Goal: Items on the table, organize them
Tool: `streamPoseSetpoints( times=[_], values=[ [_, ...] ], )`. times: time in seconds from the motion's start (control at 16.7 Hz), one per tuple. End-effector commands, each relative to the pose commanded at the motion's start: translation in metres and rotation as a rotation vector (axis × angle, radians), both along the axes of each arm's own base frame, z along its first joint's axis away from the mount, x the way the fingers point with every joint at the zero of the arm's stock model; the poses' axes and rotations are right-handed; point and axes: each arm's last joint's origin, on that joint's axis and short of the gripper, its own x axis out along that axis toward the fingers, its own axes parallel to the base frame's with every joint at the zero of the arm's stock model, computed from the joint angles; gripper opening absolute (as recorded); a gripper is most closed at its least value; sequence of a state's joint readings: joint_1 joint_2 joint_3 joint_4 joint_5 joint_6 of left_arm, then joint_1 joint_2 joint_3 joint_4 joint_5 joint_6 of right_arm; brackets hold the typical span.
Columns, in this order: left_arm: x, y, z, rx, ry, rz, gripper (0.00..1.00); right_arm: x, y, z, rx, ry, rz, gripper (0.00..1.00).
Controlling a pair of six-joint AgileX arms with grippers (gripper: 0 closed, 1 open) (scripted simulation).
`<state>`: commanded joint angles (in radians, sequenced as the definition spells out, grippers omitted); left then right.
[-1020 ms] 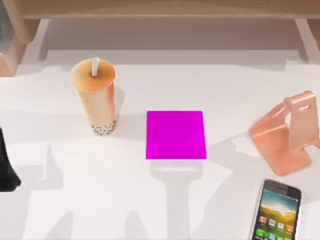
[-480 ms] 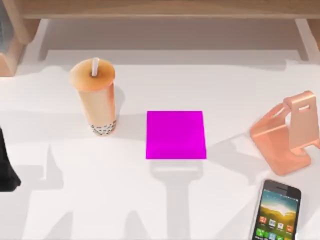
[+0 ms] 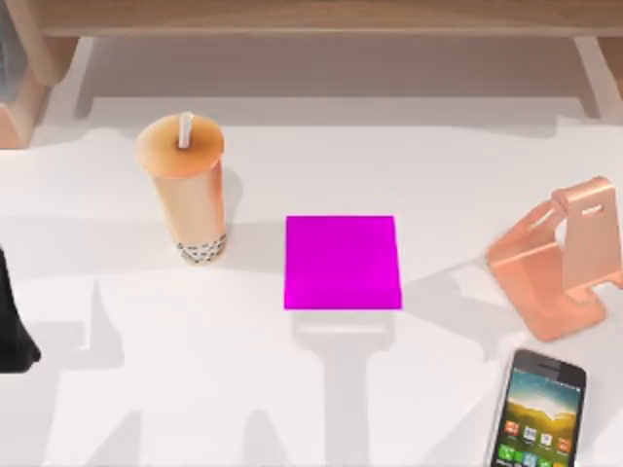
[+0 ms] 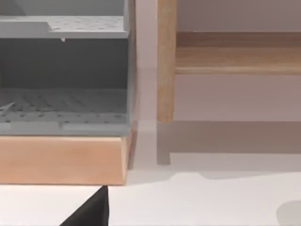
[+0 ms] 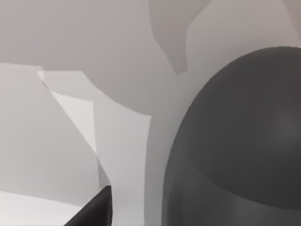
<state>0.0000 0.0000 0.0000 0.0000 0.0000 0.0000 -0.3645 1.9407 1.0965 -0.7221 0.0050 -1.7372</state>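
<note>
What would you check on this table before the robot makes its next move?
1. Bubble tea cup upright, at the table's left: ok.
2. Smartphone lying flat, screen up, at the near right edge: ok.
3. Copper phone stand unoccupied, phone apart from it: ok.
4. Magenta square pad has nothing on it: ok.
5. Dark grey mouse close under the right wrist camera: ok; whether the right gripper holds it: cannot tell.
6. Left arm at the table's left edge, finger state: cannot tell.
</note>
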Motion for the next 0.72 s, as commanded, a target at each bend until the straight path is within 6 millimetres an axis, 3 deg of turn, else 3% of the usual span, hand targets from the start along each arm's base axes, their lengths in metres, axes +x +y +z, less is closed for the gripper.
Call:
streamPoseSetpoints(
  times=[0.66,0.72],
  values=[
    [0.0000,0.0000,0.0000,0.000,0.000,0.000,1.00,0.0000,0.0000,0.0000,0.000,0.000,0.000,0.02],
    [0.0000,0.0000,0.0000,0.000,0.000,0.000,1.00,0.0000,0.0000,0.0000,0.000,0.000,0.000,0.00]
  ],
)
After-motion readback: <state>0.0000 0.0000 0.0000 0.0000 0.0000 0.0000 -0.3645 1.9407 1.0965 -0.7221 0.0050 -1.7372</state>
